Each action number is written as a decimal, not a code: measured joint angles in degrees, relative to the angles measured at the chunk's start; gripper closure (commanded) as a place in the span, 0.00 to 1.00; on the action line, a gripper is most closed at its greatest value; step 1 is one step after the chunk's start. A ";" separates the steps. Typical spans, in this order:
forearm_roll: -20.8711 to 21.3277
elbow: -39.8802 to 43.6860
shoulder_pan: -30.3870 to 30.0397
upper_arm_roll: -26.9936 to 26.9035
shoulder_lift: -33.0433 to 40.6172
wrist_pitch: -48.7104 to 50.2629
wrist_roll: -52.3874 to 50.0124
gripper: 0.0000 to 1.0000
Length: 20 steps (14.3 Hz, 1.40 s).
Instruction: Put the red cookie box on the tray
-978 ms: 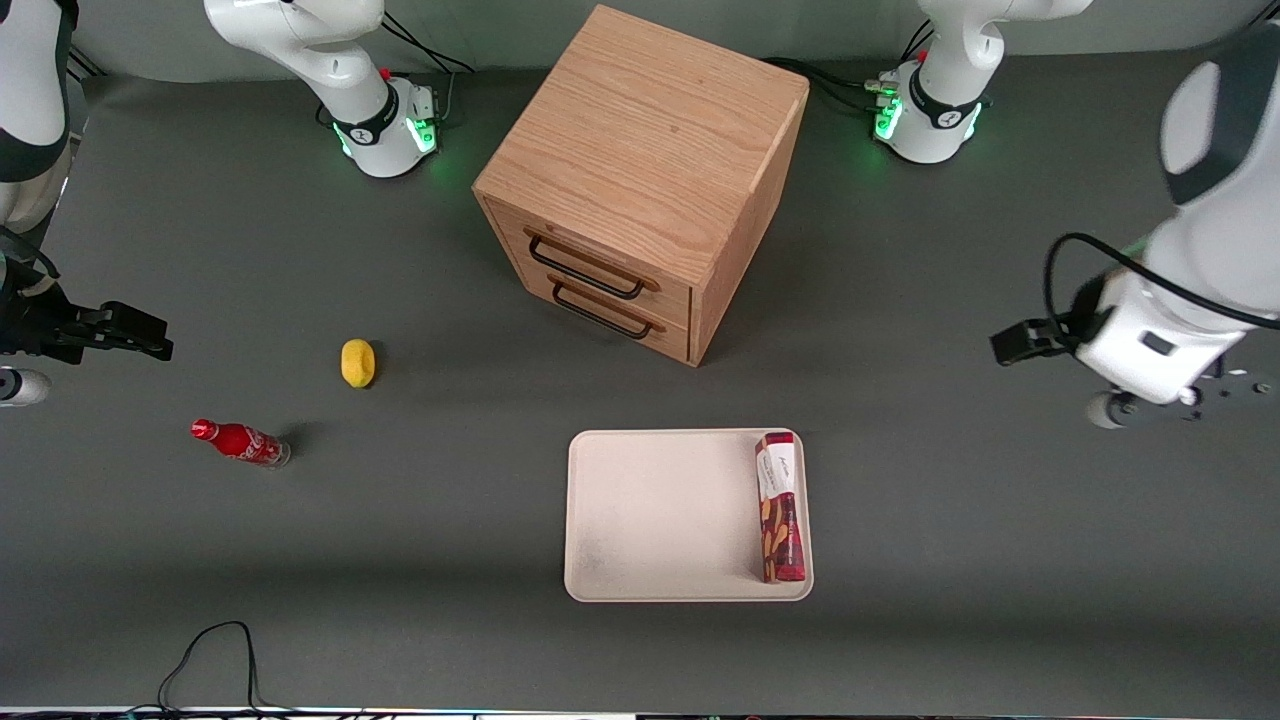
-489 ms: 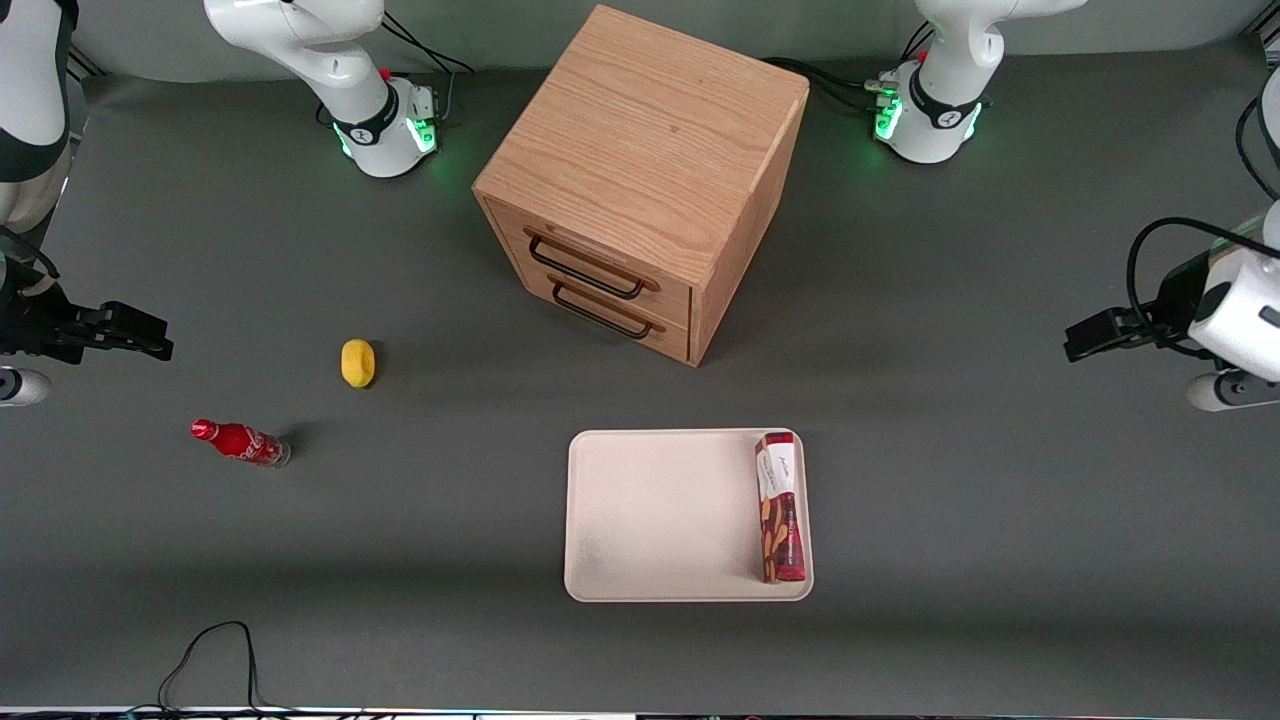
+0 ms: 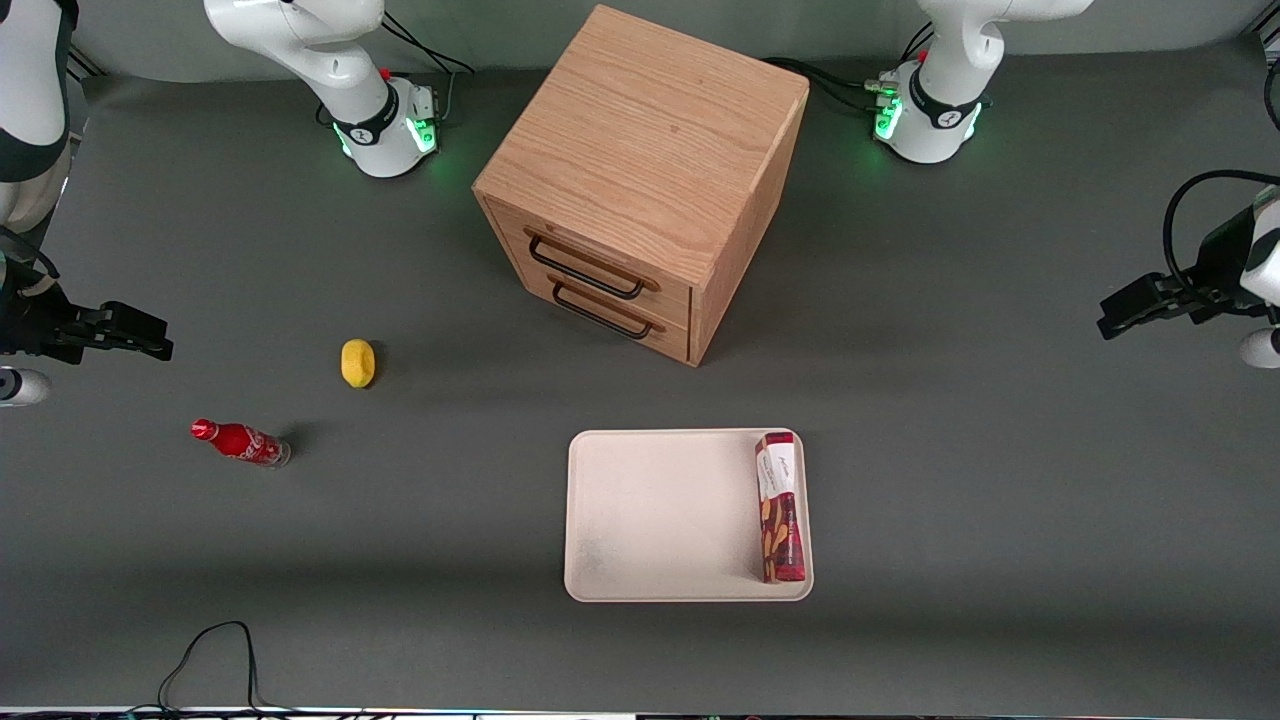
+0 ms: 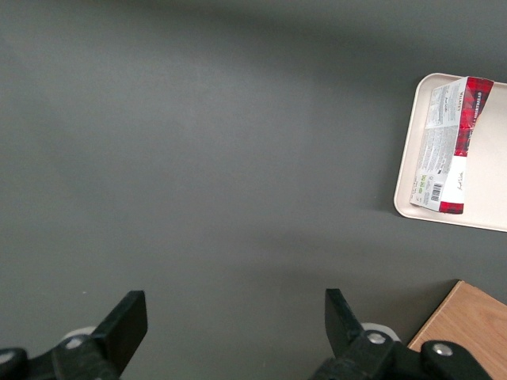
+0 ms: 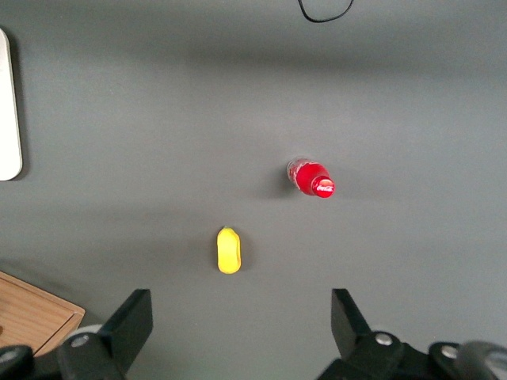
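The red cookie box lies flat in the cream-white tray, along the tray's edge toward the working arm's end. Both also show in the left wrist view, the box lying on the tray. My left gripper is open and empty, high above bare table, well away from the tray toward the working arm's end. Its wrist shows at the edge of the front view.
A wooden two-drawer cabinet stands farther from the front camera than the tray. A yellow lemon and a small red soda bottle lie toward the parked arm's end. A black cable loops near the table's front edge.
My left arm has drawn back from the tray toward its own end of the table and a little farther from the front camera. The box and tray have not moved.
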State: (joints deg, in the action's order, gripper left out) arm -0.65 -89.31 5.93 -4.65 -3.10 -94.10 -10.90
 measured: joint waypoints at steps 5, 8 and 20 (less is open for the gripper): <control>-0.90 -0.98 0.03 0.75 0.05 0.27 0.02 0.00; -0.90 -1.10 -0.92 1.90 0.05 0.40 1.50 0.00; -0.91 -1.44 -3.09 3.42 0.22 3.00 3.79 0.00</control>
State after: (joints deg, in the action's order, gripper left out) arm -1.56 -90.75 2.84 -1.23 -2.88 -91.10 -7.11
